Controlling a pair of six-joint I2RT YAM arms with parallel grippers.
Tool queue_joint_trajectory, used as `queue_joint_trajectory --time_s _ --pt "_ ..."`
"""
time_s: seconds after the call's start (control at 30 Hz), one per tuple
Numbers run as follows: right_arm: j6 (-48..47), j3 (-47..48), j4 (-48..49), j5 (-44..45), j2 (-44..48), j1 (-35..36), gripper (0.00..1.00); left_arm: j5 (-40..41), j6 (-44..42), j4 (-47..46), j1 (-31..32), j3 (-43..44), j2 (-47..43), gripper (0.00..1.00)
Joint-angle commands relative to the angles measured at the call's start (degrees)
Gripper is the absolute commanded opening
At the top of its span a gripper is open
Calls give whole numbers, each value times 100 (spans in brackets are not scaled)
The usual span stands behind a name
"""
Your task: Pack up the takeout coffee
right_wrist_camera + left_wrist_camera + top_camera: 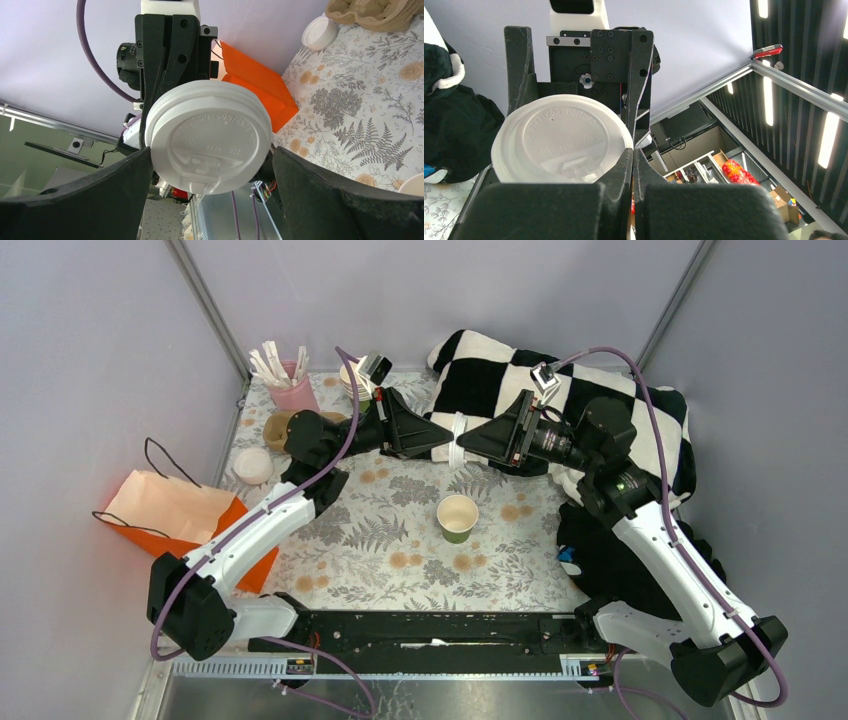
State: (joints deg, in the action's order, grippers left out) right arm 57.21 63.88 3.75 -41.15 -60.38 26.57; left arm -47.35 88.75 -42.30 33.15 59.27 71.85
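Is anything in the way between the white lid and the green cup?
Nothing visible. The left fingers pinch the white lid in the air between the right fingers, and no object sits between it and the green cup.

Two lids (210,145), one single green cup (457,520), one stack of green cups, one orange bag (175,510).

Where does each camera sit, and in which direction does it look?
Top external: above and behind the arms, looking down on the table; both arms show, left gripper opposite right gripper.
Left wrist: on the left arm, facing the right gripper; its shut fingers show at the bottom.
Right wrist: on the right arm, facing the left gripper; its open fingers flank the view.
Shared: all three show the white lid between the grippers.
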Motion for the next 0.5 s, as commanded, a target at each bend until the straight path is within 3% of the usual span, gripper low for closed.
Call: queue_joint_trajectory --time_s 0.0,0.47 --pt "-50 137 187 -22 37 -20 96 -11 -95 -192 25 220 -15 0" --pt "-12 131 221 -31 2 -25 99 2 -68 -233 23 197 29 0"
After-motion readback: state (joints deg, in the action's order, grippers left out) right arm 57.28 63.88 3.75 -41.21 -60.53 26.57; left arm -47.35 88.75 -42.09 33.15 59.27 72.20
